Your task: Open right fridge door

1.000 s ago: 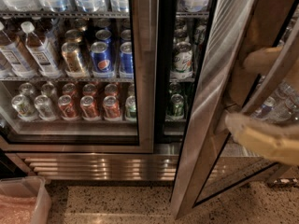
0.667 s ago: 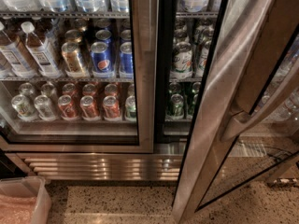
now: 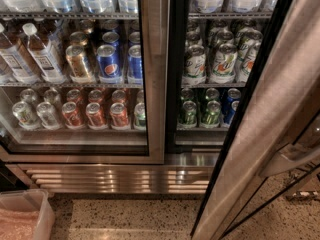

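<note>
The right fridge door (image 3: 270,114) stands swung open toward me, its brushed steel frame running diagonally from the top right down to the floor. A steel handle (image 3: 292,156) shows on it at the right edge. Behind it the right compartment is exposed, with green-and-white cans (image 3: 222,61) on one shelf and green cans and a blue can (image 3: 231,104) below. The gripper is out of view.
The left fridge door (image 3: 152,74) is shut, with Pepsi cans (image 3: 109,61), red cans (image 3: 95,114) and bottles (image 3: 42,54) behind its glass. A steel grille (image 3: 110,176) runs along the base. A translucent bin (image 3: 25,216) sits on the speckled floor at bottom left.
The pale gripper seen at the right edge a second ago has left the view. The right door has swung wider, uncovering more cans in the right compartment.
</note>
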